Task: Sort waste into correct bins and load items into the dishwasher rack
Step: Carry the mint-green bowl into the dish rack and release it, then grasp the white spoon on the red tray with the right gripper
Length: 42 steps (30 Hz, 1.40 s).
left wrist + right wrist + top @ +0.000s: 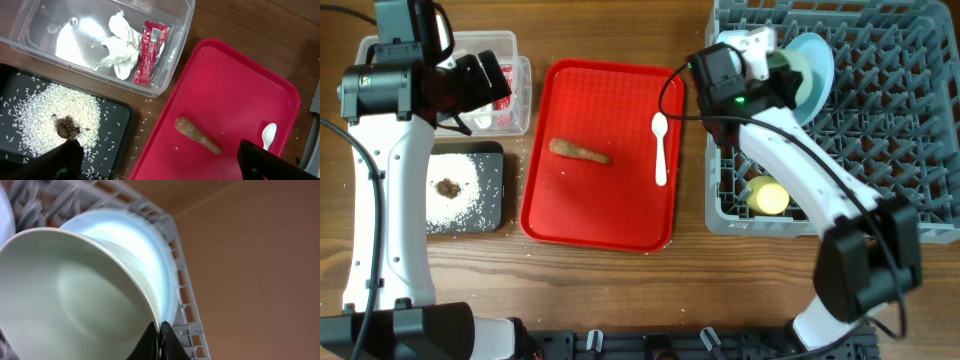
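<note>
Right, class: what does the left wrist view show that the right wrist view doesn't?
Left wrist only: tissue and wrapper in the clear tub, rice on the black tray, food stick and spoon on the red tray.
Right wrist only: the right hand pinching a bowl by its rim, plate, rack.
Both: wooden table.

Red tray (590, 205), grey rack (910, 120), pale blue plate (132, 235), pale green bowl (75, 290)
</note>
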Motion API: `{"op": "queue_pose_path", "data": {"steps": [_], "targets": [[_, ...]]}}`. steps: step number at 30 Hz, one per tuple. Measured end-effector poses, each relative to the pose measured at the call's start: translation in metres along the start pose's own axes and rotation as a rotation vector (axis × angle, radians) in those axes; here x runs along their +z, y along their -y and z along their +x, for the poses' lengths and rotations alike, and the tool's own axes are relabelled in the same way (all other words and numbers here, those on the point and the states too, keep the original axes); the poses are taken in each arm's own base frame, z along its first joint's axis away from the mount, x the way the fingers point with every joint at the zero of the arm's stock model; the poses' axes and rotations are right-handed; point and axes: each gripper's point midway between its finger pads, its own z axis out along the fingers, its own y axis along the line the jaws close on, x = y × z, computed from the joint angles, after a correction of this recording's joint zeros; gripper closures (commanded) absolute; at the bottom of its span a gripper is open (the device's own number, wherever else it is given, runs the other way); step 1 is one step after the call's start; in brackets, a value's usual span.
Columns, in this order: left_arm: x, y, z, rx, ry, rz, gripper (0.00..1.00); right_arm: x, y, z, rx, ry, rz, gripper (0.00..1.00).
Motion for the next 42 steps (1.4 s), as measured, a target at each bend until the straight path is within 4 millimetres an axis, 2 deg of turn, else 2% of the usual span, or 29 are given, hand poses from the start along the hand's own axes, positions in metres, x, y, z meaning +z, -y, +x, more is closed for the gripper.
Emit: {"op": "queue_pose_path", "data": {"steps": [1,6,9,12,13,15,18,23,25,27,29,32,35,38,40,42], "targets": [[0.0,0.0,0.0,0.0,0.0,0.0,0.0,0.005,-0.012,0.004,-0.055,-0.015,0.001,0.96],[0.0,0.0,0.0,0.0,0.0,0.0,0.0,0.008,-0.013,0.007,-0.097,-0.023,0.059,0.96],[0.0,0.0,0.0,0.0,0.0,0.0,0.0,0.002,-0.017,0.007,-0.117,-0.014,0.052,0.96],[0.0,0.0,0.0,0.0,0.0,0.0,0.0,-0.011,-0.029,0.008,-0.179,0.002,0.018,0.95],[0.0,0.0,0.0,0.0,0.0,0.0,0.0,-0.017,-0.032,0.009,-0.211,0.009,0.013,0.76],[0.0,0.0,0.0,0.0,0.0,0.0,0.0,-0.027,-0.039,0.01,-0.254,0.025,-0.008,0.59],[0.0,0.0,0.0,0.0,0.0,0.0,0.0,-0.033,-0.051,0.015,-0.311,0.026,-0.046,0.43],[0.0,0.0,0.0,0.0,0.0,0.0,0.0,-0.039,-0.073,0.027,-0.367,0.004,-0.168,0.2],[0.0,0.0,0.0,0.0,0.0,0.0,0.0,-0.043,-0.08,0.028,-0.354,0.0,-0.239,0.12],[0.0,0.0,0.0,0.0,0.0,0.0,0.0,-0.051,-0.079,0.026,-0.321,0.01,-0.316,0.08],[0.0,0.0,0.0,0.0,0.0,0.0,0.0,-0.064,-0.068,0.017,-0.251,0.039,-0.398,0.07],[0.0,0.0,0.0,0.0,0.0,0.0,0.0,-0.093,-0.045,-0.008,-0.103,0.126,-0.55,0.07],[0.0,0.0,0.0,0.0,0.0,0.0,0.0,-0.114,-0.035,-0.02,-0.033,0.183,-0.666,0.07],[0.0,0.0,0.0,0.0,0.0,0.0,0.0,-0.127,-0.049,-0.02,-0.038,0.19,-0.779,0.07],[0.0,0.0,0.0,0.0,0.0,0.0,0.0,-0.139,-0.06,-0.024,-0.029,0.209,-0.872,0.21],[0.0,0.0,0.0,0.0,0.0,0.0,0.0,-0.153,-0.069,-0.029,-0.015,0.232,-0.966,0.22]]}}
